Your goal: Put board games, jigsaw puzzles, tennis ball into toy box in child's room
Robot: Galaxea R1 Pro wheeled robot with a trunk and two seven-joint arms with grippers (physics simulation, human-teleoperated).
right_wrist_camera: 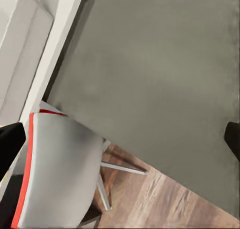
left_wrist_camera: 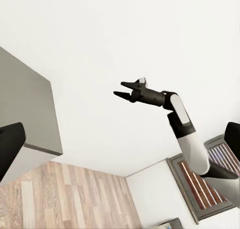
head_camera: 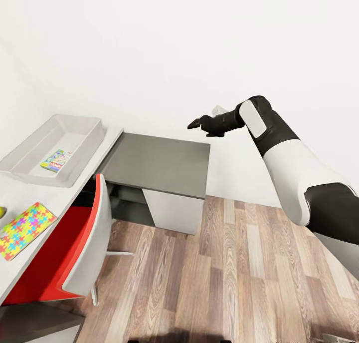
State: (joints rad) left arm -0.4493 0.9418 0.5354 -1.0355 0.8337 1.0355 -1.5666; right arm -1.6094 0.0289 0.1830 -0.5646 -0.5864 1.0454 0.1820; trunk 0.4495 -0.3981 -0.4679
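Note:
The light-grey toy box (head_camera: pixel 75 128) stands on the table's pale top (head_camera: pixel 65 195) at the left, with one small printed board game (head_camera: pixel 56 161) lying flat inside. Nearer me on the same top lies a jigsaw puzzle (head_camera: pixel 22 229). A yellow-green sliver at the frame edge looks like the tennis ball (head_camera: pixel 1 212). My right gripper (head_camera: pixel 194 125) hangs open and empty above the far corner of the dark-grey table section (head_camera: pixel 159 163); the left wrist view shows its spread fingers (left_wrist_camera: pixel 119 88). My left gripper (left_wrist_camera: pixel 120 144) is open and holds nothing. The bed is out of view.
A red and grey chair (head_camera: pixel 80 243) is tucked under the table between the pale top and the dark section. A white cabinet (head_camera: pixel 172 210) holds up the dark section. Wooden floor (head_camera: pixel 224 273) spreads to the right, and a white wall lies behind.

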